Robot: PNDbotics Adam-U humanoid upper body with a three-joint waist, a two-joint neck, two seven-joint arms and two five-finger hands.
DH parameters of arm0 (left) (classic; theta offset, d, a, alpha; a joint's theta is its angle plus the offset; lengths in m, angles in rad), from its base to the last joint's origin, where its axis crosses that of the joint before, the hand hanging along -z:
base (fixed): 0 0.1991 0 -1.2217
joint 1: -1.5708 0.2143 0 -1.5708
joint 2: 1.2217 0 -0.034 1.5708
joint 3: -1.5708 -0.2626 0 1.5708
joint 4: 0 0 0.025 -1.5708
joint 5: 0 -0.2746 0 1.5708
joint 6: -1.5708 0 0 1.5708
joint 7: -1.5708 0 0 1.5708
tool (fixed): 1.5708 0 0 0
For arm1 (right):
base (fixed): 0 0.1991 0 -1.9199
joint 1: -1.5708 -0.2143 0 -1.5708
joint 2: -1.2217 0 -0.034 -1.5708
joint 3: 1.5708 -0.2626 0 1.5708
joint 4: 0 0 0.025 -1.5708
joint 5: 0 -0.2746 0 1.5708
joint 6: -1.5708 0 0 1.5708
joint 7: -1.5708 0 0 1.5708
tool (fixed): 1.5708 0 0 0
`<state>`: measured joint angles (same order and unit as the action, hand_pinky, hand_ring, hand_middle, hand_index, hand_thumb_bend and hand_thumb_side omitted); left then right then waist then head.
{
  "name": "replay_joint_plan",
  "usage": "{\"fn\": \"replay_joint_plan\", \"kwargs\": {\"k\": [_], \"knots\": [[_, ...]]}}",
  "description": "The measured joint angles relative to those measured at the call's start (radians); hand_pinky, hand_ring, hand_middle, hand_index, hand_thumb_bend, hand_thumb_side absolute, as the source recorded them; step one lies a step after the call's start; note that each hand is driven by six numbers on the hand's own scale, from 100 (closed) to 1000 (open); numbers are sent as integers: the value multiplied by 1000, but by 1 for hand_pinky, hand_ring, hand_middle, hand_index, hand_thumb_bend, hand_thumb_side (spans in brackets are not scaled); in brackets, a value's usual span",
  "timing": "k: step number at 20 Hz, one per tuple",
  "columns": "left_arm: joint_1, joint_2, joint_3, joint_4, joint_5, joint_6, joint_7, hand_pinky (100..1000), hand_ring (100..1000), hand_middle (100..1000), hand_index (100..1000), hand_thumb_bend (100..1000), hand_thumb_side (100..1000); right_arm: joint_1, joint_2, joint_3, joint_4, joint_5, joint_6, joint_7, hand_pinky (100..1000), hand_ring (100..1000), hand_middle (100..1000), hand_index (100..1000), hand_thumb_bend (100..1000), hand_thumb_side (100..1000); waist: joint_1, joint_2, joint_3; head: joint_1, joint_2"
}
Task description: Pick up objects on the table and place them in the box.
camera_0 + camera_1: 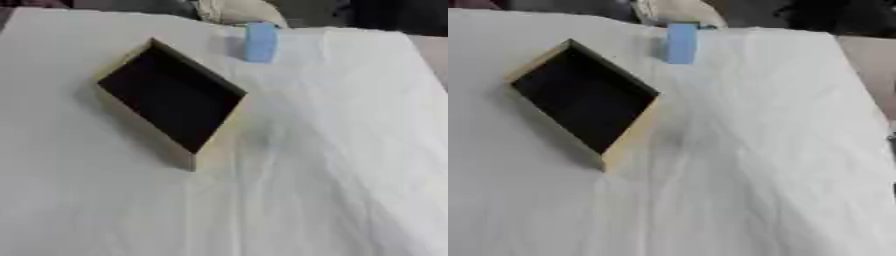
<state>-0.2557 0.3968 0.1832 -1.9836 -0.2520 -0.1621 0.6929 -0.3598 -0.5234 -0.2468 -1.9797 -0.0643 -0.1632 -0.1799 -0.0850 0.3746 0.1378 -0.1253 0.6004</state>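
An open box (219,142) with tan walls and a dark inside lies turned cornerwise on the white cloth, left of the middle. I see nothing inside it. A light blue block (260,42) stands near the table's far edge, just beyond the box's far right side. Neither of my hands shows in either view.
A white, slightly creased cloth covers the table (332,165). A pale rounded thing (236,11) sits beyond the far edge behind the blue block. The table's right edge runs down the right side, with darker ground past it.
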Motion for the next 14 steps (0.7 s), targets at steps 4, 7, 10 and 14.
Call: {"fn": "replay_joint_plan", "kwargs": {"k": [4,7,10,14], "knots": [[0,0,0,0,0,0,0,663,680,725,738,234,893,0,0,0,0,0,-1,1,801,819,809,880,100,1000,-2,0,0,2,-3],[0,0,2,0,0,0,0,663,680,725,737,235,893,2,0,0,0,1,-1,2,802,818,807,880,100,1000,-2,0,-1,6,-3],[0,0,3,0,-1,0,0,663,680,725,737,235,894,8,0,0,0,2,0,7,802,818,807,880,100,1000,-2,0,-1,9,0],[0,0,5,0,-2,1,1,663,681,725,738,234,893,13,-1,-5,0,14,3,9,806,819,809,885,100,1000,0,0,-1,11,10]]}}
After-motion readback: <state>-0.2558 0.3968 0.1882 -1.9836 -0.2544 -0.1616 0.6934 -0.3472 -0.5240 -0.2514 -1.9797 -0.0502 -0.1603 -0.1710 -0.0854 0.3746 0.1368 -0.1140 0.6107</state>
